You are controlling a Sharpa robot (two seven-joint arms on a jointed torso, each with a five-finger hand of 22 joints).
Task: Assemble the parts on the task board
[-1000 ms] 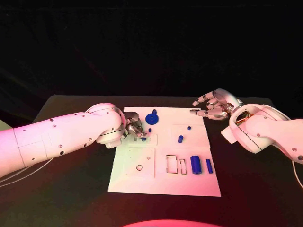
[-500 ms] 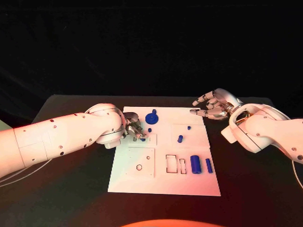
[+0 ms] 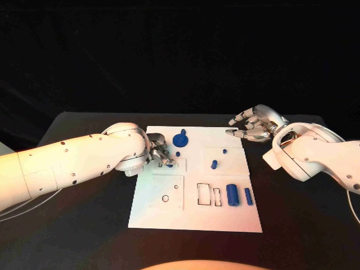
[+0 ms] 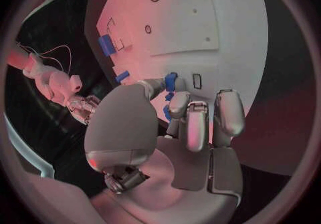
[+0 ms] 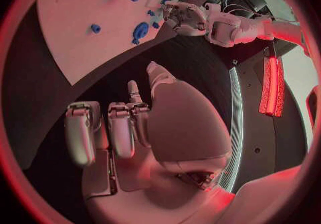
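Task board point(image 3: 198, 216) flat on black surface point(image 3: 82, 225). Left hand point(image 3: 161, 156) at board's left edge, fingers point(image 4: 189, 120) pinching small blue part point(image 4: 170, 81) against board. Right hand point(image 3: 255, 126) off board's far right corner, above surface, fingers spread, holding nothing. Blue cylinders point(image 3: 232, 195) near board's right edge; round blue part point(image 3: 180, 139) near far edge.

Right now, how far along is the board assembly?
Early going. Maybe done: a small blue peg seems to stand in the task board, but I cannot confirm it is seated. In hand: the left hand pinches a small blue part at a slot. Left: two blue cylinders and a blue disc lie loose. The right hand hovers open off the board.
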